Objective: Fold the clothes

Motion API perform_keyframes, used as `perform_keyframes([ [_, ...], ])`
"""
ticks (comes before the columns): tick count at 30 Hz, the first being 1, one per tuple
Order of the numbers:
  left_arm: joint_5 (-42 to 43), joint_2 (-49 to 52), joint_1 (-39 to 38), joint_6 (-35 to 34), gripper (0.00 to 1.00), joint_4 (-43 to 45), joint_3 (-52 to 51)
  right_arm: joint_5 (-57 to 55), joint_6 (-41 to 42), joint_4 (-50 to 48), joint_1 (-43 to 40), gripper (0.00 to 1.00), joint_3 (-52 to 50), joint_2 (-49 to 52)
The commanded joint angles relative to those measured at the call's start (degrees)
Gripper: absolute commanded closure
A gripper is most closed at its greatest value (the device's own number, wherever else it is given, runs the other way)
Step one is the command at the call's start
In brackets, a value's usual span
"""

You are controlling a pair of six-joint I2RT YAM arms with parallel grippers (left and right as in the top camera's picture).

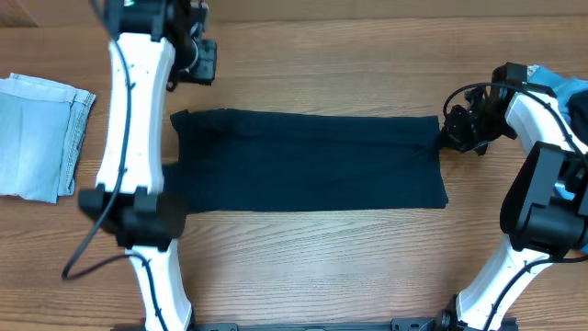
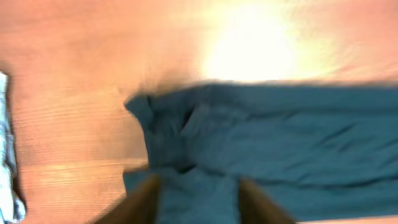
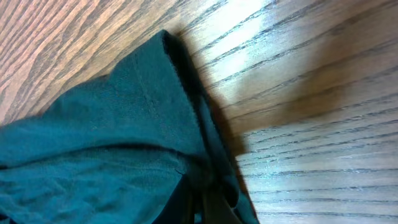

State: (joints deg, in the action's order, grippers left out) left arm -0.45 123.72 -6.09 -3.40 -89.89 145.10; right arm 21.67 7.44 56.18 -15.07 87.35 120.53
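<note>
Thin navy garment (image 1: 308, 161), laid as a left-right rectangle on woodgrain desk (image 1: 322, 262), is pinched by right end effector (image 1: 452, 136); left end effector (image 2: 198, 186) is parted.

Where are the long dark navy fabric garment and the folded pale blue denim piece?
long dark navy fabric garment (image 1: 303, 161): overhead view, middle of its flat spread
folded pale blue denim piece (image 1: 37, 138): overhead view, centre of its top layer

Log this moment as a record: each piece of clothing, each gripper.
navy garment: flat, long rectangle, centre
pale denim piece: folded, far left side
bright blue piece: far right edge, partly hidden
left gripper: open, over the navy garment's left end
right gripper: shut on the navy garment's right edge
</note>
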Motion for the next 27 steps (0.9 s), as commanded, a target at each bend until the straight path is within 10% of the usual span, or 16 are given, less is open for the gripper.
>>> perform_keyframes([
  [1, 4.24, 3.50, 0.72, -4.55, 0.59, 2.05, -1.97, 0.26, -0.39, -0.20, -0.17, 0.96, 0.44, -1.84],
  [16, -2.95, -12.15, -0.70, -4.59, 0.44, -6.95, -4.33, 0.28, -0.37, 0.04, -0.17, 0.96, 0.44, -1.84],
  [22, -12.61, -22.95, -0.35, -10.51, 0.37, -6.56, -23.71, 0.28, -0.37, -0.20, -0.17, 0.96, 0.44, -1.84],
  [27, 1.55, -23.02, 2.21, -2.19, 0.07, 18.91, -42.18, 0.28, -0.37, -0.35, -0.15, 0.96, 0.44, -1.84],
])
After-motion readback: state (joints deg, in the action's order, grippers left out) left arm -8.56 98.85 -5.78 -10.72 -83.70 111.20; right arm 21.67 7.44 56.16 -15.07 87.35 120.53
